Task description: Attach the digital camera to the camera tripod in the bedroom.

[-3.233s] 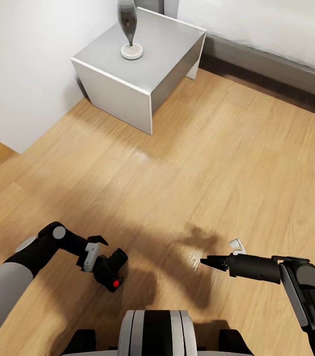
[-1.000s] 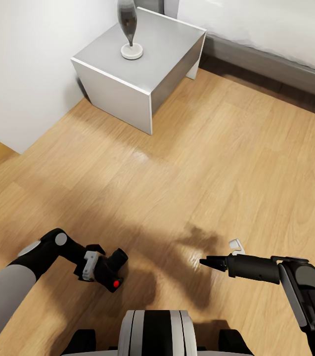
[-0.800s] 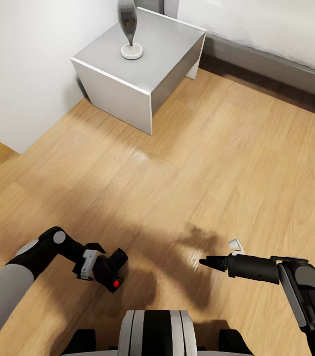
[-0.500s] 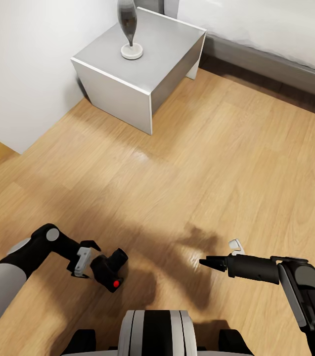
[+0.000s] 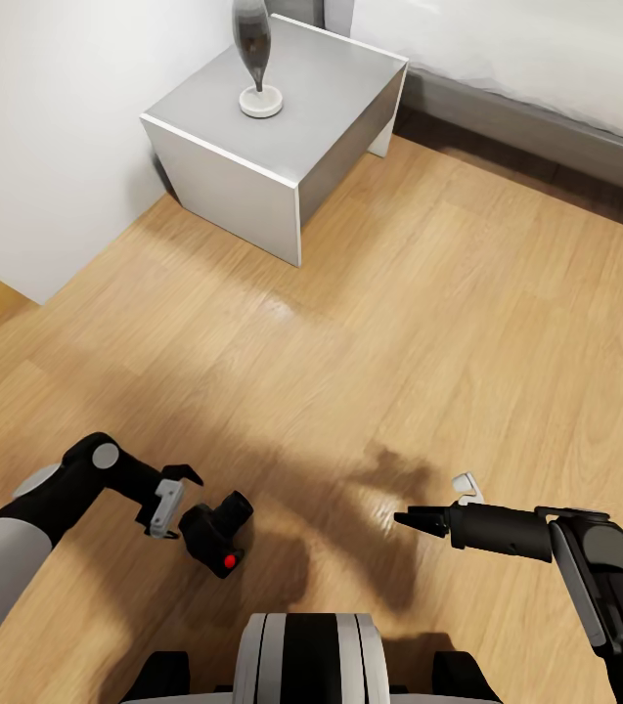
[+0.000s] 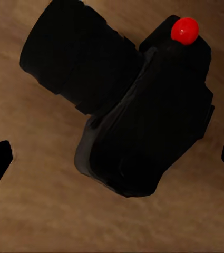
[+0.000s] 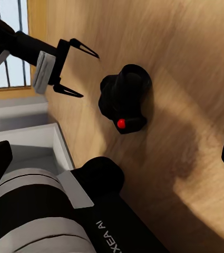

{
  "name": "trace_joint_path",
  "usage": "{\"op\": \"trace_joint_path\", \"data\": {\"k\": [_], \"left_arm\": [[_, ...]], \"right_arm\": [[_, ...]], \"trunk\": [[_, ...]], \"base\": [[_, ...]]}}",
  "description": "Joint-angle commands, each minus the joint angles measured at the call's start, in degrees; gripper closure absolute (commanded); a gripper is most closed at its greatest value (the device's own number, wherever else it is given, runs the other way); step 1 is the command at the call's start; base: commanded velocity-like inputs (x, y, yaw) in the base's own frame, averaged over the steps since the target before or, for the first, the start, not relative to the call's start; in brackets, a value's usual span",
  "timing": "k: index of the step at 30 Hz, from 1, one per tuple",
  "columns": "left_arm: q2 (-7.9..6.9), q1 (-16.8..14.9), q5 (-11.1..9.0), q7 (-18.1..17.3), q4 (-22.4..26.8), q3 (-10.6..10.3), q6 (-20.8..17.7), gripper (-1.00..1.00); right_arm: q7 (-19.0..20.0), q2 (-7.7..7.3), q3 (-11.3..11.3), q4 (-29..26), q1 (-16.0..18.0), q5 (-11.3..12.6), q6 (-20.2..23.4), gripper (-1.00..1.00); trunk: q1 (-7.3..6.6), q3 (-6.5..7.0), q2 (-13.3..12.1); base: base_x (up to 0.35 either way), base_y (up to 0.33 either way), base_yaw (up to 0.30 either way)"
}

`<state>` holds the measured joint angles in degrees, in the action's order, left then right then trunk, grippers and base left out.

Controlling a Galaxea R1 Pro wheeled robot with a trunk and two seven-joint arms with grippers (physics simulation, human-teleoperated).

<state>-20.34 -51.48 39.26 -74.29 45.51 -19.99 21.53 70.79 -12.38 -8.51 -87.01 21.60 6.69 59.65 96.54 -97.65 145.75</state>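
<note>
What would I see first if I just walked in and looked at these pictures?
Probably the digital camera, black with a bright red dot, lying on the wood floor in front of the robot. The left gripper is open beside it, not touching it. Farther off, a grey bedside table with a dark vase stands by the bed.

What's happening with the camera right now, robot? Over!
Left gripper open, backed off the digital camera. Camera loose on the wood floor. Right gripper open, empty, off to the side. Nothing between gripper and camera.
</note>
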Motion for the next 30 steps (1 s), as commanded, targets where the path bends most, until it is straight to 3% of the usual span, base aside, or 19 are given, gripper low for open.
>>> {"op": "trace_joint_path", "data": {"k": [1, 20, 26, 30], "left_arm": [[-0.05, 0.0, 0.2, 0.0, 0.4, -0.2, 0.3, -1.00], [0.10, 0.0, 0.4, 0.0, 4.0, -1.0, 0.3, -1.00], [0.10, 0.0, 0.6, 0.0, 4.2, -3.3, 0.3, -1.00], [0.02, 0.0, 0.6, 0.1, 4.2, -6.4, 0.3, -1.00]], "right_arm": [[0.0, -0.01, 0.0, 0.0, 0.0, 0.2, 0.3, -1.00], [-0.2, -0.01, -0.1, 0.0, 0.0, 0.2, 0.3, -1.00], [-1.0, -0.01, -0.1, 0.0, 0.0, 0.2, 0.3, -1.00], [-1.3, -0.01, -0.1, 0.0, 0.0, 0.2, 0.3, -1.00]], "trunk": [[-0.01, -0.03, 0.0], [-0.01, -0.03, 0.0], [-0.01, -0.03, 0.0], [-0.01, -0.03, 0.0]], "base": [[0.000, 0.000, 0.000], [0.000, 0.000, 0.000], [0.000, 0.000, 0.000], [0.000, 0.000, 0.000]]}}
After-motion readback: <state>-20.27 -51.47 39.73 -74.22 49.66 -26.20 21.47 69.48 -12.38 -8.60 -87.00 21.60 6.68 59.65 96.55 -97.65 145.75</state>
